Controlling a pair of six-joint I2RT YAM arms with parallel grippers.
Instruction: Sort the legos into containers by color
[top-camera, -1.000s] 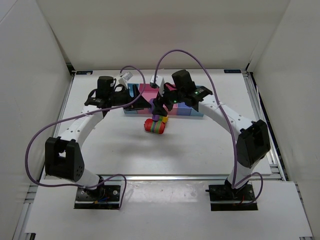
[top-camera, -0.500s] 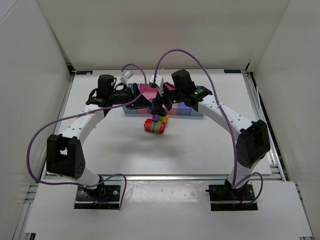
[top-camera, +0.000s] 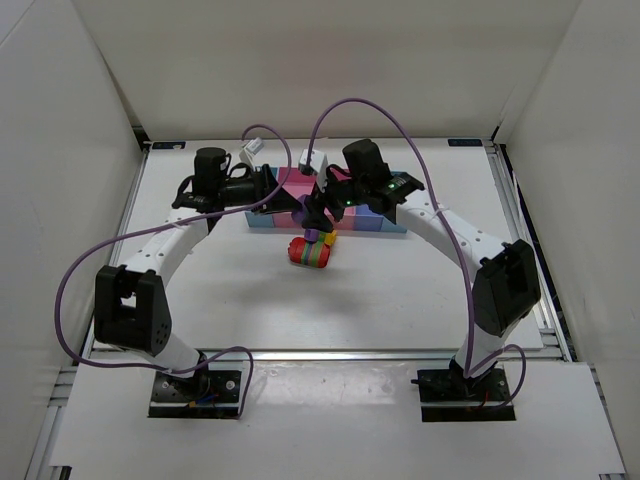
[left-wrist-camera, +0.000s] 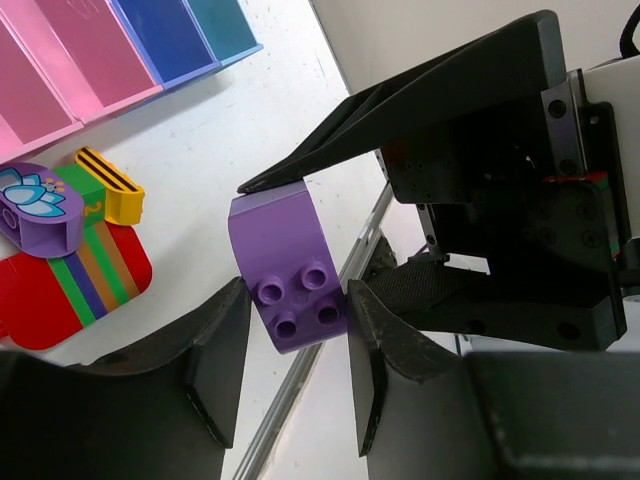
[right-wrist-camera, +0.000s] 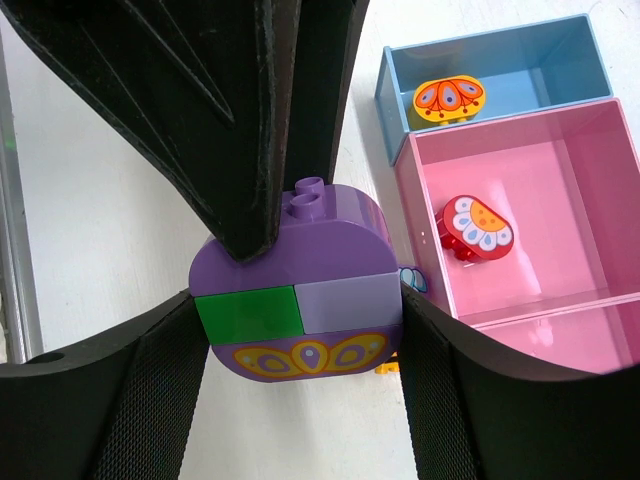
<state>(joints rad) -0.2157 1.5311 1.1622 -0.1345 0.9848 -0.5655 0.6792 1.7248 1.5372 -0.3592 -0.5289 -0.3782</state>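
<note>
A multicoloured chunk (right-wrist-camera: 300, 300) of purple, green and lilac legos is pinched by the right fingers (right-wrist-camera: 150, 390) above the table (top-camera: 420, 280), just near of the containers (right-wrist-camera: 560, 170), and the purple brick (left-wrist-camera: 290, 275) that seems to be its top is squeezed between the left fingers (left-wrist-camera: 215, 370). If the two are pulled apart, either hold on the smooth plastic could be lost. A freed piece could then be dropped onto the striped pile (top-camera: 310, 252) below, or the wrong joint could be split.

Five bins (top-camera: 382, 222), two binned bricks (right-wrist-camera: 449, 99), two arms (top-camera: 165, 255)
</note>
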